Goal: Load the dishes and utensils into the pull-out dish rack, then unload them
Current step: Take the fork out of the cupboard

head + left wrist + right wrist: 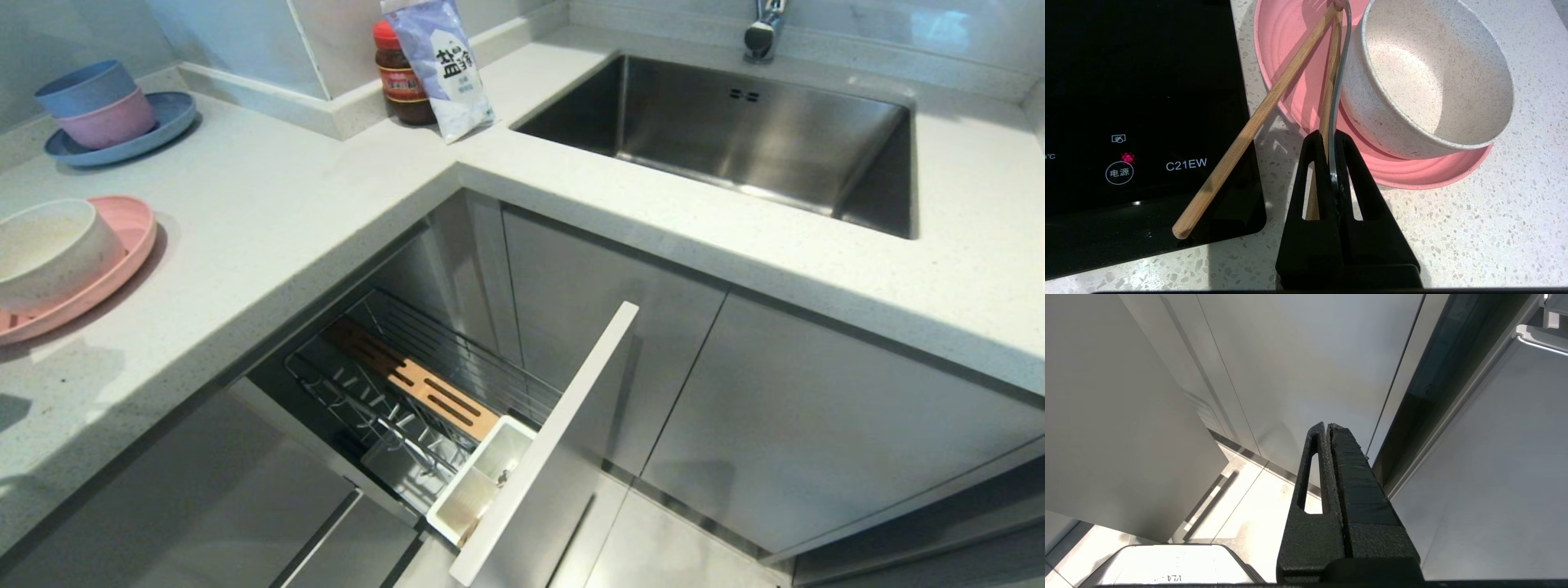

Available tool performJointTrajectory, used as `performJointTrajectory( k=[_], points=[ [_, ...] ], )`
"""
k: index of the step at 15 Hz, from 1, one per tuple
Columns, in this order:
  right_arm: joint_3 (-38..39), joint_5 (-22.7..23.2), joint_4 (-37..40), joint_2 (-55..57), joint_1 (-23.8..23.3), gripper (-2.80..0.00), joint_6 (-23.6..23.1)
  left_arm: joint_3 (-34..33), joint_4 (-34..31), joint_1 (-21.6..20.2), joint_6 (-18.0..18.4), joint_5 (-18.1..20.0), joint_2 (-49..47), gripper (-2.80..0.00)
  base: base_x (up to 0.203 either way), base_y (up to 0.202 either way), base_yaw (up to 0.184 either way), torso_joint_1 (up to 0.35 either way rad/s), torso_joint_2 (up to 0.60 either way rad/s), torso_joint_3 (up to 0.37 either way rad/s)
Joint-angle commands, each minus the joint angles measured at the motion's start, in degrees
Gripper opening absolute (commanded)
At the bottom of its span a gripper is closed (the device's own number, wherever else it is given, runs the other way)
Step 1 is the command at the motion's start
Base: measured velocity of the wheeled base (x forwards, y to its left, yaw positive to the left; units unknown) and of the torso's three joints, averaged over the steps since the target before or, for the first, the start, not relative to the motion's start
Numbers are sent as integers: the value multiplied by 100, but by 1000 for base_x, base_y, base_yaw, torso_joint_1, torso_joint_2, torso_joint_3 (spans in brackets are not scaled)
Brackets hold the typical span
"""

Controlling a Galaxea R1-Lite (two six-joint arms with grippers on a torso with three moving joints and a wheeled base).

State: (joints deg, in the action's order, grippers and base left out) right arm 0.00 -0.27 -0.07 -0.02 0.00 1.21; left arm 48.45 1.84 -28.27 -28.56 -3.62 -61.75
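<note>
The pink plate (1286,36) lies on the speckled counter with the off-white bowl (1433,73) resting on it, tilted. My left gripper (1329,136) is shut on the handle of the silver fork (1340,77), whose head reaches onto the plate beside the bowl. Two wooden chopsticks lean on the plate rim: one (1249,130) juts out over the black hob, the other (1327,98) passes under a finger. In the head view the plate (122,253) and bowl (49,245) are at the left edge, and the pull-out dish rack (408,384) stands open below the counter. My right gripper (1327,426) is shut on nothing near the cabinet fronts.
A black induction hob (1126,102) borders the plate. A blue plate with stacked blue and pink bowls (114,114) sits at the back left. A red-lidded jar (400,77) and a salt bag (445,61) stand in the corner beside the steel sink (735,131). The rack's grey front panel (555,441) sticks out.
</note>
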Motion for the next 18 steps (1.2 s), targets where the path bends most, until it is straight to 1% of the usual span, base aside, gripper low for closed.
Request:
performJointTrajectory(
  k=[1,5,7,18],
  points=[
    [9,0,-1,-15,0,-280,2,-2,0,6,-44,-8,-31,-280,0,0,0,0,0,0],
    [9,0,-1,-15,0,-280,2,-11,99,50,-44,40,-48,-280,0,0,0,0,0,0],
    [9,0,-1,-15,0,-280,2,-2,124,41,-44,265,-48,-280,0,0,0,0,0,0],
    [9,0,-1,-15,0,-280,2,-11,124,31,-46,282,-101,-280,0,0,0,0,0,0]
  ],
)
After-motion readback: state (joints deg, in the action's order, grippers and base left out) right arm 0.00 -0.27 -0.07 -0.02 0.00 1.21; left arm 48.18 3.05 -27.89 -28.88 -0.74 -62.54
